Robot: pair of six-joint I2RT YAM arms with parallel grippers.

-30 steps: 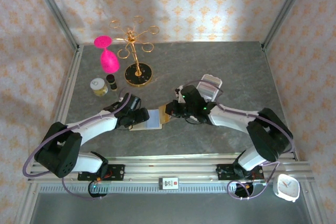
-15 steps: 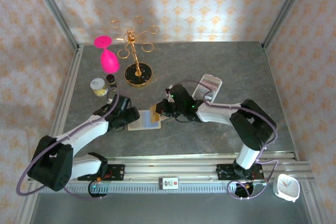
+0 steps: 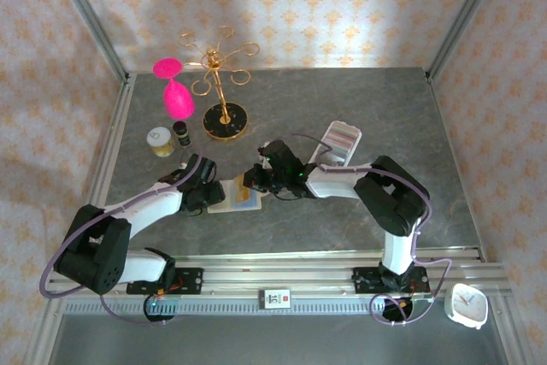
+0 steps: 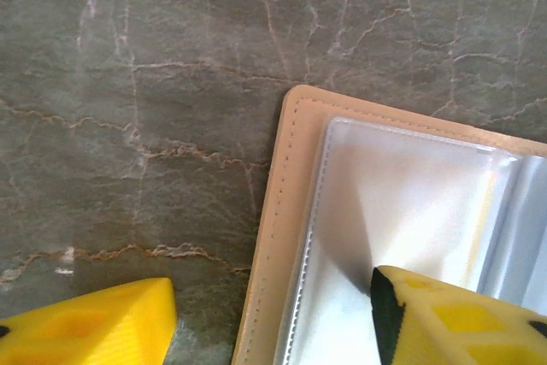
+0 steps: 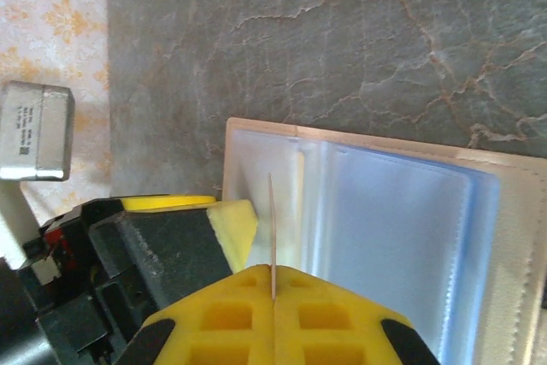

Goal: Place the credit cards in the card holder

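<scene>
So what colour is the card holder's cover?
Tan: the card holder has a stitched tan border around clear sleeves. Best in the left wrist view.

Walls: cream wallpaper with a repeating orange floral motif on the back and both sides. Silver aluminium frame posts rise from the desk's two rear corners and lean outward. The desk is a grey stone-look slab with pale veining; up close in the wrist views the veins look tan and white. A ribbed aluminium rail runs along the near edge. Lighting is soft and overhead: bright band low on the back wall, diffuse grey shadows higher up.
</scene>
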